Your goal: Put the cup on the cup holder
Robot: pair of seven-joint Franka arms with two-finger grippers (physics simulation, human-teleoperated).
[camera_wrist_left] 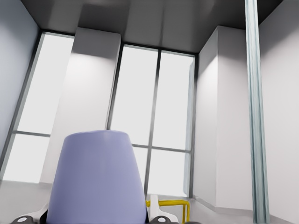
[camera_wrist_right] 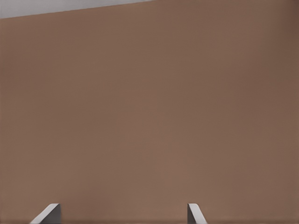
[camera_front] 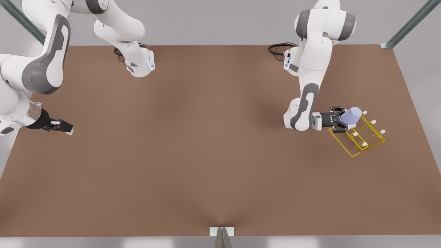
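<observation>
**Cup held over the rack**

Front view: a bare brown tabletop (camera_front: 206,155) carries a yellow wire cup holder (camera_front: 358,137) near its right edge. The left gripper (camera_front: 339,119) clamps the lavender cup (camera_front: 351,116) sideways, above the holder's prongs. The right gripper (camera_front: 63,127) waits by the left edge.

Left wrist view: the cup (camera_wrist_left: 96,179) sits between the fingers.

Right wrist view: fingertips (camera_wrist_right: 46,214) are spread apart, holding nothing.

At the front view's right we see the cup (camera_front: 352,116) between the left gripper (camera_front: 341,119) fingers, over the cup holder (camera_front: 358,137) on the table (camera_front: 193,155). Far left, the right gripper (camera_front: 63,126) hangs over the table edge.
</observation>
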